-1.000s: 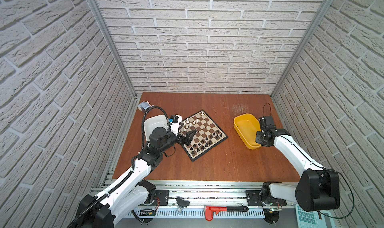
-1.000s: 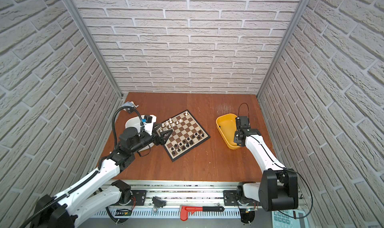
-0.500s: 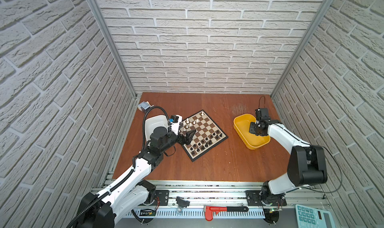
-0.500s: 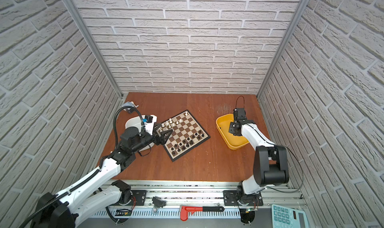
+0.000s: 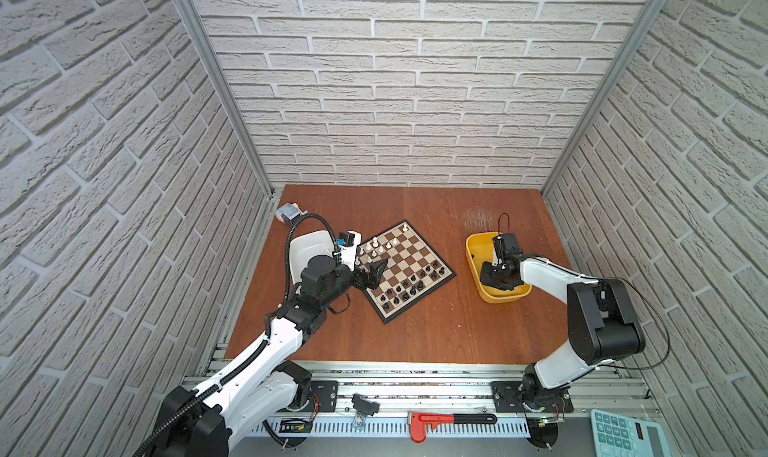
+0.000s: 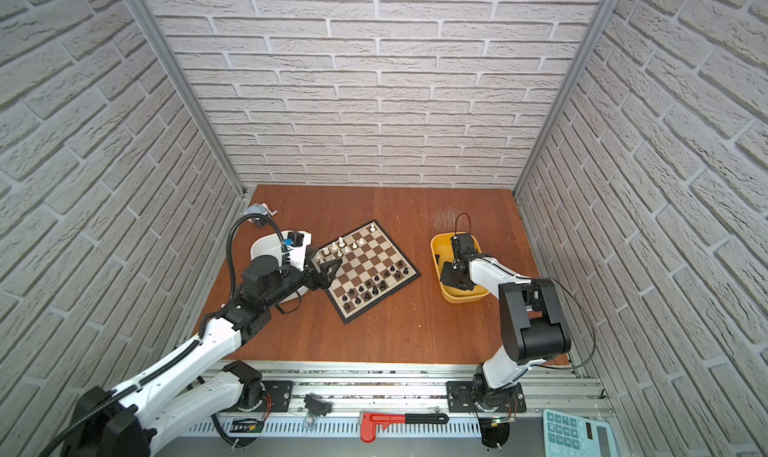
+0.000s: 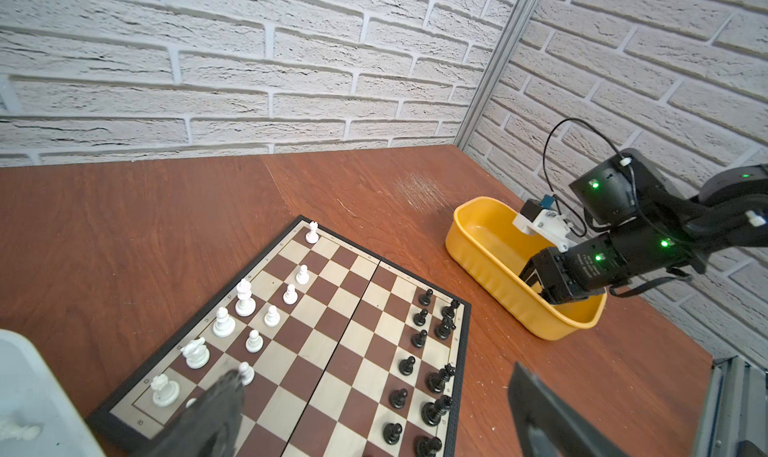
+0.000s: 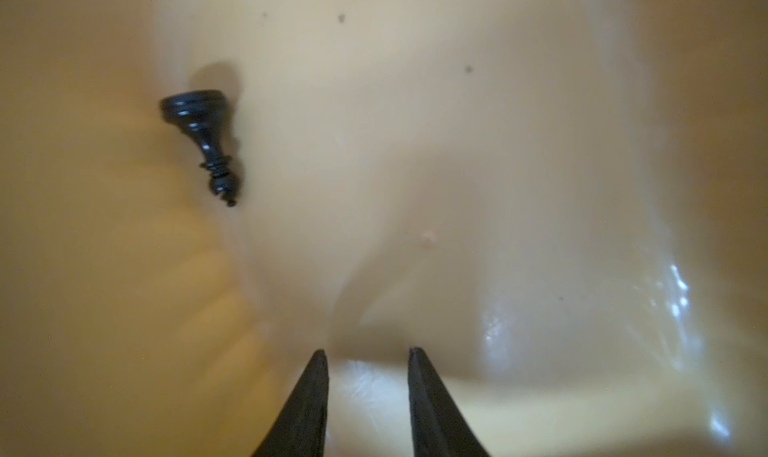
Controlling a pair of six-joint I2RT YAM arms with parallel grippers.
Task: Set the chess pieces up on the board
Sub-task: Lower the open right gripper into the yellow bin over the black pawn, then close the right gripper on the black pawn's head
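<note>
We see the board [image 5: 409, 263] mid-frame, white pieces [image 5: 376, 249] upper left, black pieces [image 5: 411, 286] lower right. Our left gripper [image 5: 380, 274] gapes wide at its left edge. Our right gripper [image 8: 365, 353], parted and empty, sits inside the yellow tub [image 5: 503, 297] near a toppled black piece [image 8: 208, 143].

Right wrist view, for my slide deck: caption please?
Right hand open inside the yellow tub, one black chess piece lying on its side.
</note>
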